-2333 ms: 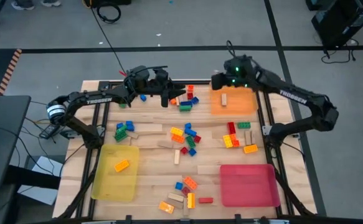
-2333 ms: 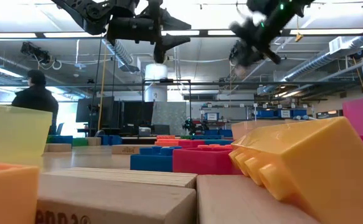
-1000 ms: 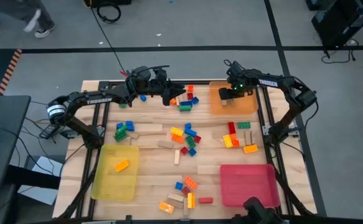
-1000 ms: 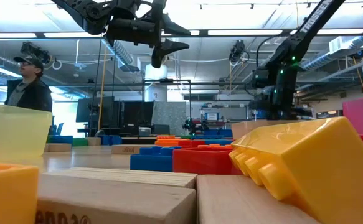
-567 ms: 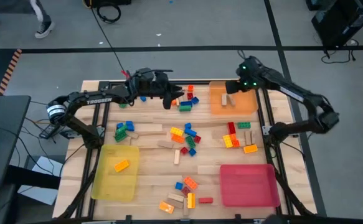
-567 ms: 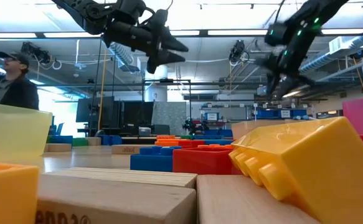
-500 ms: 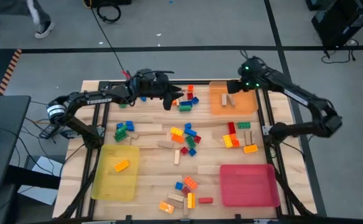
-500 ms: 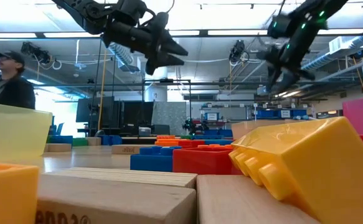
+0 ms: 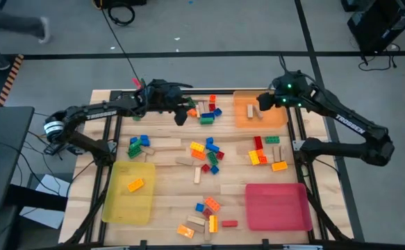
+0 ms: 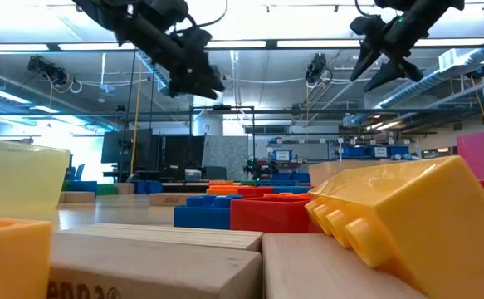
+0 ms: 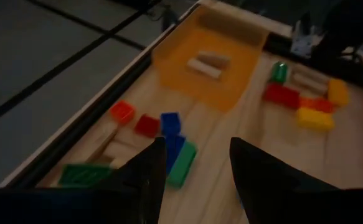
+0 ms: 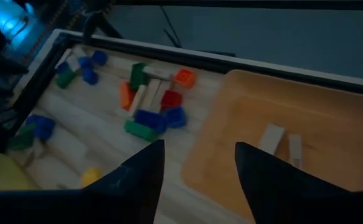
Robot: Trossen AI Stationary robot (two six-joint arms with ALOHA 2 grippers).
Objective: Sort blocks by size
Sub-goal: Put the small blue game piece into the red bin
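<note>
Orange and translucent, the flat orange tray point(image 9: 260, 111) lies at the far edge of the wooden table point(image 9: 167, 177), near its far right corner, and it holds two plain tan wooden blocks point(image 12: 279, 142). The right gripper point(image 9: 263, 103) hangs above this tray with its two dark fingers point(image 12: 137, 176) spread and nothing between them, so the step in hand seems to be a drop just finished there. The left gripper point(image 9: 182, 115) hovers over the far edge near the middle, its fingers point(image 11: 149, 171) also spread and empty, just above the cluster of small red, blue, green and orange plastic bricks point(image 9: 208, 111). Most blocks lie loose: a group in the table's middle point(image 9: 205, 154), some near the right edge point(image 9: 266, 153), others at the near edge point(image 9: 203, 215). One orange brick point(image 9: 135, 184) sits in the flat yellow tray point(image 9: 127, 208) at the near left corner; the flat red tray point(image 9: 277, 208) at the near right corner looks empty. Next, the left gripper probably needs to move away from the cluster toward the blue and green bricks at the left, which asks for care, as the bricks touch each other.
</note>
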